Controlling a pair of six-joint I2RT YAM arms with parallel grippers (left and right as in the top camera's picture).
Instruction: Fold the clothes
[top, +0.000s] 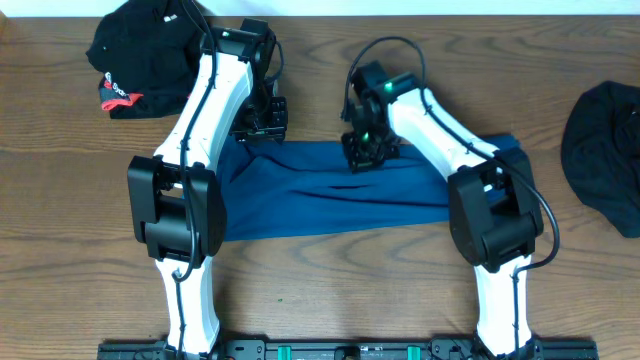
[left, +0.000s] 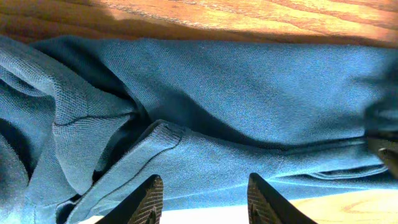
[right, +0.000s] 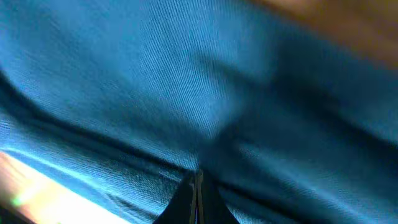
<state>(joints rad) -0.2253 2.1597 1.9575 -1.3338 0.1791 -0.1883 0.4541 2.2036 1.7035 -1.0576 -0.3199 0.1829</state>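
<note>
Nearest, in the lower middle of the overhead frame, a strip of bare desk (top: 330, 300) lies in front of the teal shirt (top: 330, 200), which is spread across the centre as a long, wrinkled band running left to right, apparently doubled over once. At the shirt's upper left corner the left fingers (left: 205, 202) stand apart with nothing between them, poised over a ribbed sleeve cuff and the bunched cloth beside it. Near the middle of the top layer's edge the right fingers (right: 198, 190) are pressed together, and creases running to their tips suggest they are clamped on a pinch of the teal cloth. The step in hand looks like pulling the top layer's edge into place. The right side seems gripped and the left not yet. The next move would call for the left fingers to come down and close on the cloth at their corner, after the right fingers let go. Farther off, the black garment with red-and-white trim (top: 135, 55) sits crumpled in the upper left corner, and the plain dark garment (top: 605, 150) lies at the right edge, both well apart from the shirt and untouched. Counted: three garments, one of each kind, and two sets of fingers.
</note>
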